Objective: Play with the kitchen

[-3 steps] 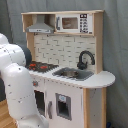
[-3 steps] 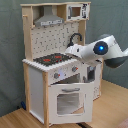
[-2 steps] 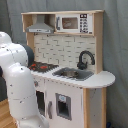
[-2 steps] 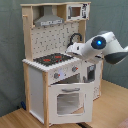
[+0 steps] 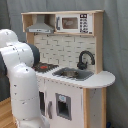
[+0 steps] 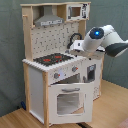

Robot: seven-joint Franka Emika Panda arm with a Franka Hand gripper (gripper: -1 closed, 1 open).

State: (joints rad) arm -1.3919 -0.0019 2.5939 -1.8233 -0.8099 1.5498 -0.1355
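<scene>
The kitchen is a tall white and light-wood toy with a black-red hob, a black faucet, a sink, a grey hood and a small microwave. In the second exterior view, knobs sit above the windowed oven door. The white arm reaches in from the second exterior view's right. My gripper hangs in front of the kitchen, short of the counter. In the first exterior view the arm hides the gripper.
The kitchen stands on a wooden floor in front of a grey curtain. In the first exterior view the arm's bulky white links cover the kitchen's left side and part of the hob.
The arm has swung a little in front of the kitchen. Its fingers have shifted slightly right in the second exterior view, and it now covers more of the kitchen's left side in the first exterior view.
</scene>
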